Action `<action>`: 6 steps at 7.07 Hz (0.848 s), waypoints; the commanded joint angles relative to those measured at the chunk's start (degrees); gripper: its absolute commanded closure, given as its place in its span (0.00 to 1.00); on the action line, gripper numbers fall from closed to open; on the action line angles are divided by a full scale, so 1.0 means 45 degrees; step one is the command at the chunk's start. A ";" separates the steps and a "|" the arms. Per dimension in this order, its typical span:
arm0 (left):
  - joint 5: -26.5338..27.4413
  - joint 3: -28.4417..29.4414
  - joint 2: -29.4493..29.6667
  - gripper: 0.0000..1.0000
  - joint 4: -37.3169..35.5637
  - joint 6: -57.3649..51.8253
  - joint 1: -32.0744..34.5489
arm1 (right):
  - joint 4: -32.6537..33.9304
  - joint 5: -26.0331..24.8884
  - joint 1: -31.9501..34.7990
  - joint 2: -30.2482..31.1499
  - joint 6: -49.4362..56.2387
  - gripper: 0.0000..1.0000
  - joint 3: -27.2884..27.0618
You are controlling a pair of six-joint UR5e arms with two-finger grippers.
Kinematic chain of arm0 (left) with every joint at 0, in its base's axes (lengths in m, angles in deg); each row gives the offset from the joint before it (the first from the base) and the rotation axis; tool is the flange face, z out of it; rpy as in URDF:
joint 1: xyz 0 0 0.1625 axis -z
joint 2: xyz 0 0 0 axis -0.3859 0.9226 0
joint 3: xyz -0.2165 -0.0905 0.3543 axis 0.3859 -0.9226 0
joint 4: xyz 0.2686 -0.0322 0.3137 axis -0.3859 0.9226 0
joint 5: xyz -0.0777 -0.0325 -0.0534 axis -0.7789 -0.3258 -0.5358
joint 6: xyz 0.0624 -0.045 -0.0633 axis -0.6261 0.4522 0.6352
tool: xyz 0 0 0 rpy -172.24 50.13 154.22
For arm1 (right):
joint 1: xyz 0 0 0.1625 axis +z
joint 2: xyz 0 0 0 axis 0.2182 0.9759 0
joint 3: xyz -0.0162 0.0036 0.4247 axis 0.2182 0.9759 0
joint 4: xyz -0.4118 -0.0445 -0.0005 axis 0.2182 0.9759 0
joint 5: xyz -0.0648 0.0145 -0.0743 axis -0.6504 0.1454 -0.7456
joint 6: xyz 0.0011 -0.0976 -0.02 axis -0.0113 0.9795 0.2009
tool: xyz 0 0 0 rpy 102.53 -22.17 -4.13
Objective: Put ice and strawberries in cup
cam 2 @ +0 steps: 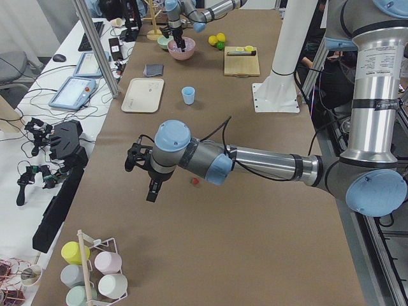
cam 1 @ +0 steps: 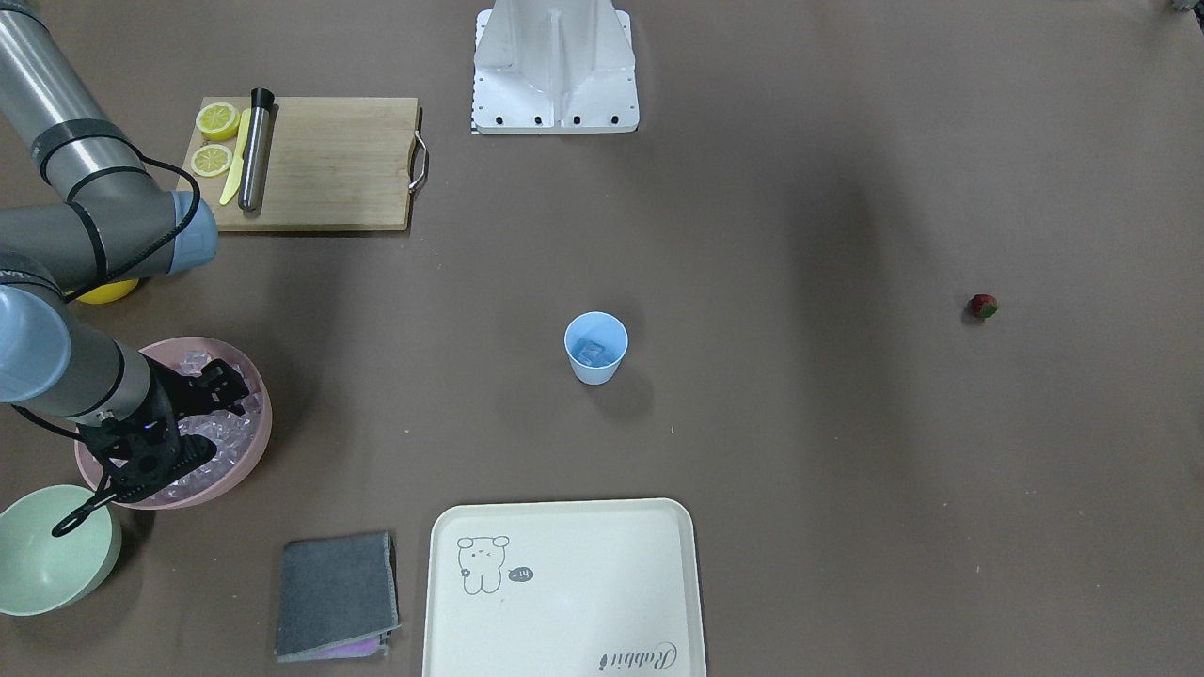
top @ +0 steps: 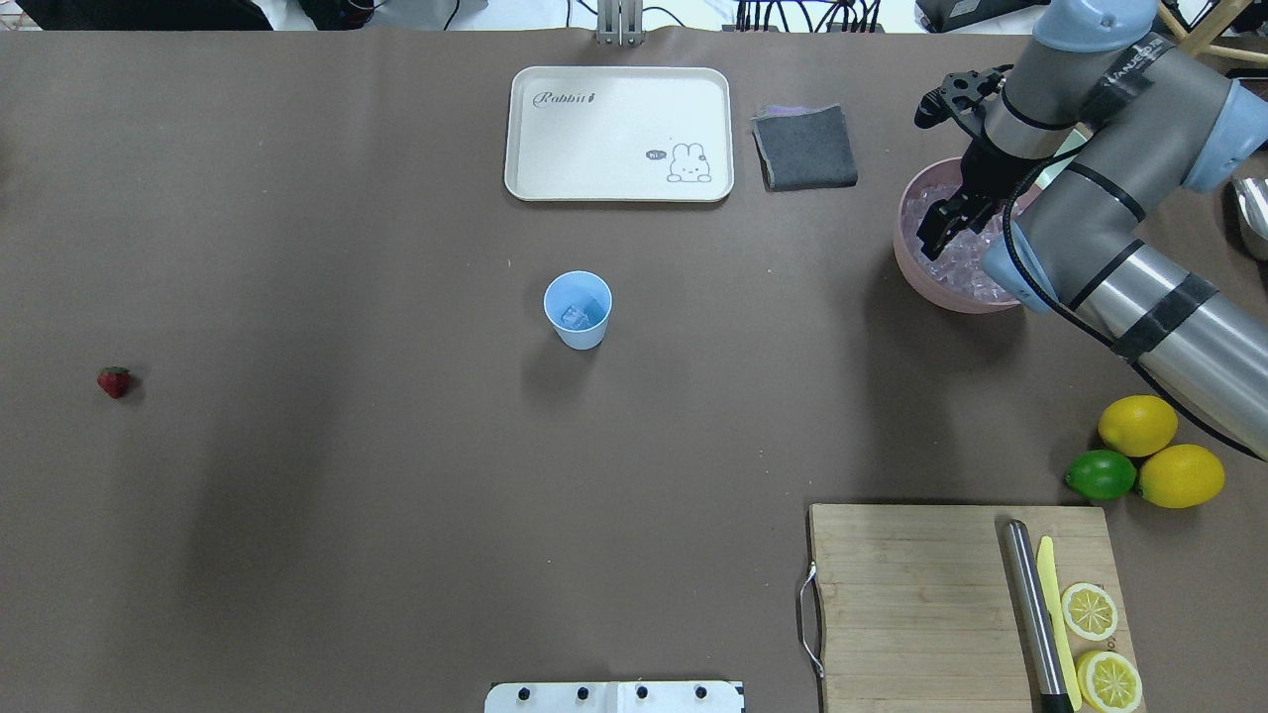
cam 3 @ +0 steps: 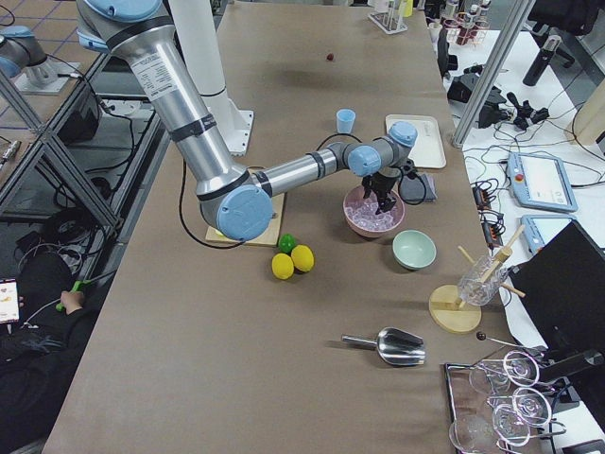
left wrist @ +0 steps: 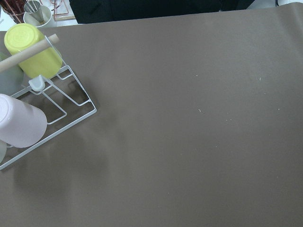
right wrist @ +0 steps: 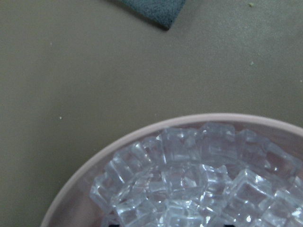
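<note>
The light-blue cup [top: 578,309] stands upright mid-table with an ice cube [top: 575,315] inside; it also shows in the front view [cam 1: 595,348]. More ice [right wrist: 189,179] fills the pink bowl [top: 906,248]. My right gripper [top: 941,233] reaches down into that bowl among the cubes, its jaws apart and nothing held. The strawberry [top: 114,381] lies alone on the table far to the left. My left gripper [cam 2: 152,194] hovers above the table well away from the strawberry [cam 2: 194,181]; I cannot tell if it is open or shut.
A cream tray [top: 619,134] and grey cloth [top: 804,147] lie beyond the cup. A pale-green bowl [cam 1: 52,550] sits by the pink bowl. A cutting board [top: 911,604] holds lemon slices, a knife and a metal rod. Lemons and a lime [top: 1100,475] lie nearby.
</note>
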 commanded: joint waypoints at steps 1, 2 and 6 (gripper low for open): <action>0.0000 0.0001 -0.0019 0.02 0.0000 0.0000 0.0000 | 0.0000 -0.0041 -0.0002 0.0042 0.0006 0.22 0.0007; 0.0000 0.0001 -0.0020 0.02 0.0019 0.0000 0.0000 | -0.0038 -0.0060 -0.0002 0.0197 0.0064 0.26 0.0007; 0.0000 -0.0018 0.0000 0.02 0.0019 0.0000 0.0000 | 0.0019 0.0017 0.0017 0.0218 0.0162 1.00 -0.0012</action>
